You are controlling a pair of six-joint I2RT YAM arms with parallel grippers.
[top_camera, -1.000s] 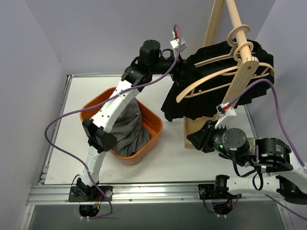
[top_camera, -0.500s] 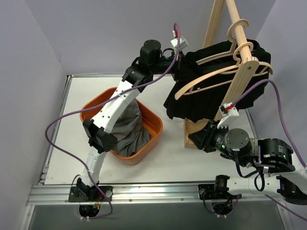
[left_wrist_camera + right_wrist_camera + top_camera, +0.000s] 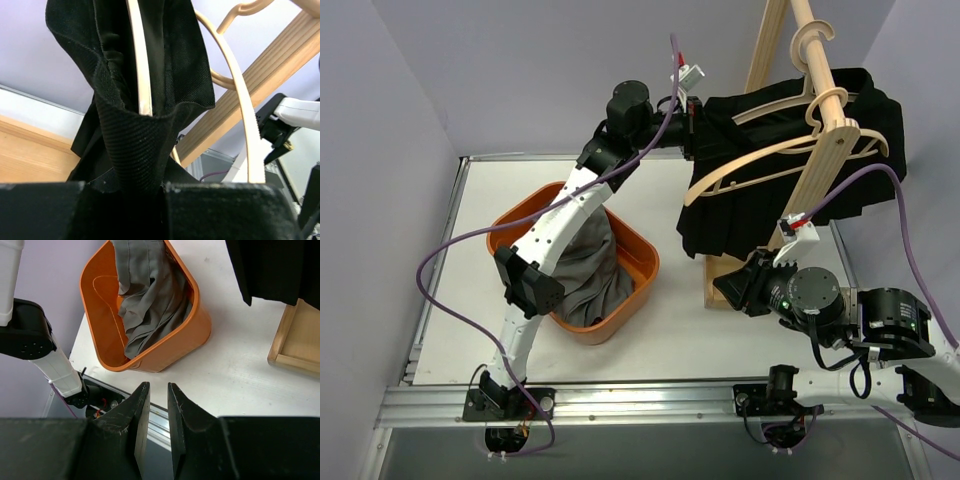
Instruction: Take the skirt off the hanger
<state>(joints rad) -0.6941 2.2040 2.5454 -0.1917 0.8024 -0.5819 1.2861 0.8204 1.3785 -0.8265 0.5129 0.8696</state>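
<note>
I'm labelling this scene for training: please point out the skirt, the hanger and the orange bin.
skirt [image 3: 740,215]: top external view, hanging black fabric.
hanger [image 3: 760,160]: top external view, its curved wooden arm.
orange bin [image 3: 180,347]: right wrist view, outer wall.

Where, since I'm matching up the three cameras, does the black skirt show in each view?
Top external: the black skirt is upper right, draped on a hanger on the wooden rack.
Left wrist: it fills the centre-left, its fabric pinched in the left end effector at the bottom edge.
Right wrist: only its hem shows, in the top right corner.
Shared landmark: the wooden rack, seen in all three views.
</note>
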